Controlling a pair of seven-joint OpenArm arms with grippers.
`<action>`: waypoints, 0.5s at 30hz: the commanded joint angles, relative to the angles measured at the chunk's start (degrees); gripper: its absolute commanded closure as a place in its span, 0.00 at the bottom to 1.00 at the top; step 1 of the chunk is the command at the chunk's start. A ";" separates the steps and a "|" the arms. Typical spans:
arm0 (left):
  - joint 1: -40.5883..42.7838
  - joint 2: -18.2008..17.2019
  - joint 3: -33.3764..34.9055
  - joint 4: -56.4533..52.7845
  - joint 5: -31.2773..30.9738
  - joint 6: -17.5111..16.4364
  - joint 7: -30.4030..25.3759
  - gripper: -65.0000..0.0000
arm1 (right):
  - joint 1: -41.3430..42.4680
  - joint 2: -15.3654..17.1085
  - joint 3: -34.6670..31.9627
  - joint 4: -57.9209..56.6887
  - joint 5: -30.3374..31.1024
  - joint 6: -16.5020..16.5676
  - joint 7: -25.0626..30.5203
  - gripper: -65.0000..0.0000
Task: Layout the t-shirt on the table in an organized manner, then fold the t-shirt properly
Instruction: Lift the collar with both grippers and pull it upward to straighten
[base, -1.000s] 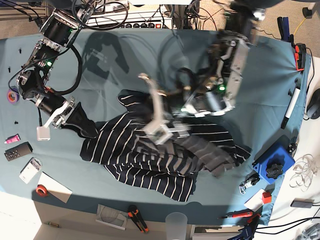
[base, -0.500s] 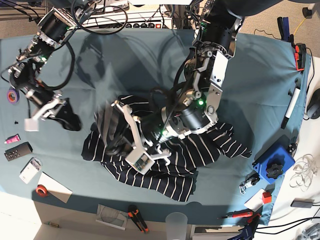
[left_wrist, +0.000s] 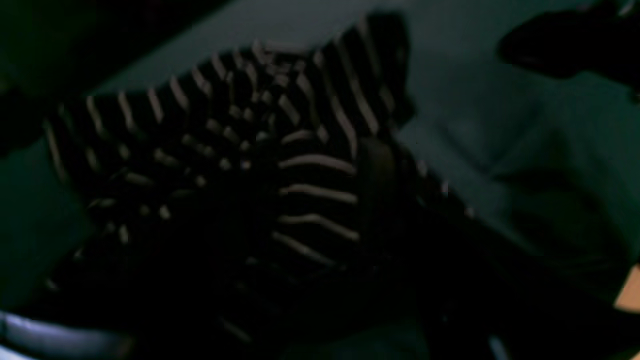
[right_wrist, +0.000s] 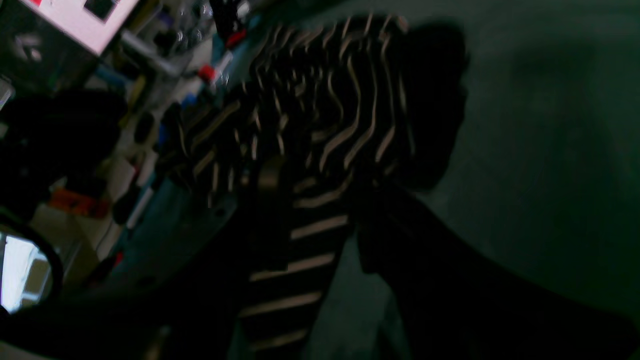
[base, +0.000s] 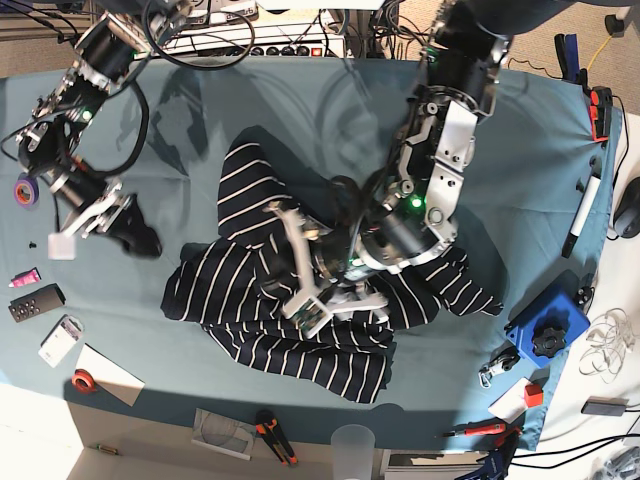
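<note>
Shirt shift: since half a second ago a striped flap of the shirt (base: 245, 180) has been thrown toward the far edge, and the right arm is off the heap's left side.
Shirt: bunched mid-desk, one sleeve trailing toward the blue box (base: 545, 325), not yet laid flat.
Left pincer (base: 315, 285): low over the heap's middle; its jaws are partly apart, though its wrist view is dark and blurred.
Right pincer (base: 135, 235): jaws apart, just off the shirt's left edge, no cloth clearly in them.
Risk: cloth may snag on the left pincer and lift with it, undoing the spread.
Risk: a pull on one layer alone would likely twist the heap further.
Risk: the trailing sleeve could sweep the tools near that box.
Desk (base: 540, 180): teal cloth, which could itself ruck under a drag.
Room: pen (base: 580, 220), tape roll (base: 25, 190) and cup (base: 352, 440) line the edges; cables run behind.
</note>
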 joint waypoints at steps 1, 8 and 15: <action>-1.25 -0.13 -0.13 0.85 -0.61 0.02 -0.92 0.59 | 0.00 0.92 -1.18 0.85 0.90 0.10 0.93 0.67; -0.33 -4.17 -0.28 2.27 -0.07 2.60 1.81 0.59 | -3.58 0.55 -12.17 0.85 -9.14 0.10 0.93 0.67; 6.84 -6.34 -6.75 7.34 1.22 2.54 1.40 0.59 | -3.54 0.46 -22.77 0.85 -12.33 0.10 0.93 0.67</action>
